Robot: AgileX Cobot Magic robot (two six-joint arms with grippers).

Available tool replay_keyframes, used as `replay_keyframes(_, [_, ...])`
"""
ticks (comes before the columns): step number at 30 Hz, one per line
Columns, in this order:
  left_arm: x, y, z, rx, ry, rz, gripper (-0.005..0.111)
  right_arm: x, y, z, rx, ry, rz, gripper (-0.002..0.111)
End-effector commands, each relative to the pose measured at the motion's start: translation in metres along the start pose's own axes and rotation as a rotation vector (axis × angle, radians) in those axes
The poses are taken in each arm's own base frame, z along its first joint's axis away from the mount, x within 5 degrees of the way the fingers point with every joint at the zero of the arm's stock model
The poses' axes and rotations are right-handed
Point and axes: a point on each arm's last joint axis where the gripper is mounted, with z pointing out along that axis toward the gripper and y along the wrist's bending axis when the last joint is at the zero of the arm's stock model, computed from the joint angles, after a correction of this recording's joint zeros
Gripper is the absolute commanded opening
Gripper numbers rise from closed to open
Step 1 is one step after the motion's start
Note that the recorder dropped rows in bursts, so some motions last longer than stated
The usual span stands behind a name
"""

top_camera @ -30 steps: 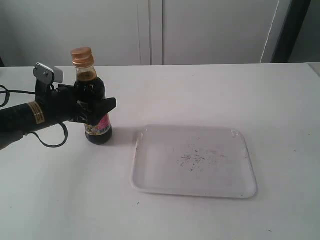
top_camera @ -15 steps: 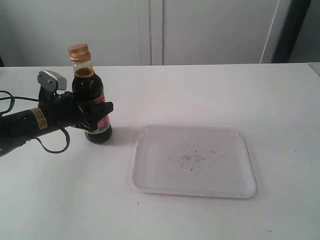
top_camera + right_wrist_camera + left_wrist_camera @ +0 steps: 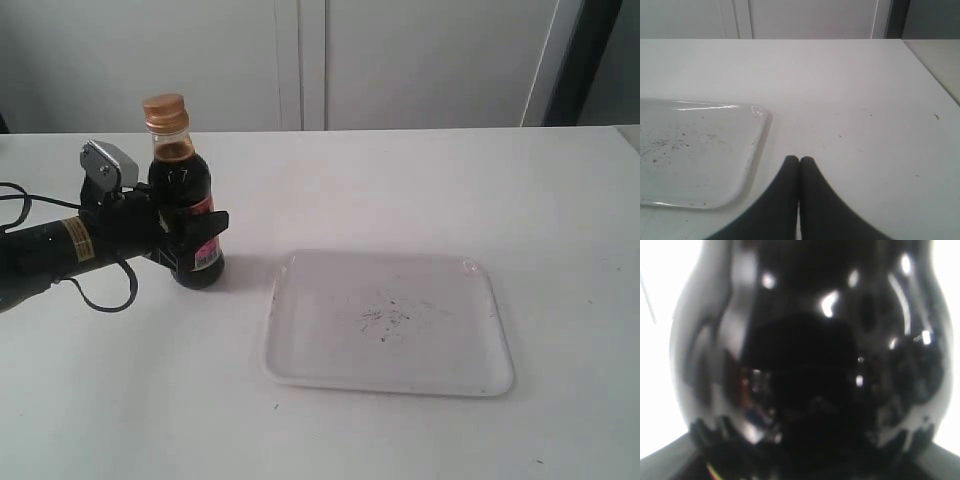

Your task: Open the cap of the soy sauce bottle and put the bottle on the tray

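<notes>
The small clear glass soy sauce bottle (image 3: 180,190), filled with dark liquid and carrying a red, yellow and green label, is standing upright on the white worktop (image 3: 420,190). Its base appears to be resting on the surface rather than hanging clear of it. The black left arm (image 3: 60,245) is reaching in from the side, and the left jaws are clasping the bottle around its lower body at label height, one jaw lying across the front of the label. In the left wrist view the dark glass is filling almost the whole picture, which agrees with a close grip. The small round golden-orange plastic cap (image 3: 164,112) is sitting closed on the narrow neck, with no spout showing, so the opening step is not yet done. The shallow white rectangular plastic tray (image 3: 470,375), with rounded corners, a raised rim and dark specks in its middle, is lying on the worktop to the right of the bottle in the exterior view, near it but not touching, and is holding nothing. The right arm is not appearing in the exterior view. In the right wrist view the right jaws are pressing together with nothing between them, hovering above bare worktop just beside one corner of the tray. By this evidence only the securing of the bottle is complete. Flipping the cap open and setting the bottle down inside the tray rim are both outstanding.
</notes>
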Motion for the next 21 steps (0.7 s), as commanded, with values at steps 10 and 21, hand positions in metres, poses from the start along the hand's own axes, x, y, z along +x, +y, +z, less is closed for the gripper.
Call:
replay_keyframes(10, [0.008,-0.003,0.001,0.029,0.051,0.01,0.001,-0.025,0.001,-0.004,-0.012,-0.297,-0.022,0.0])
replay_keyframes(21, [0.008,-0.003,0.001,0.029,0.051,0.01,0.001,-0.043,0.002,-0.011,-0.068,-0.506,0.149,0.0])
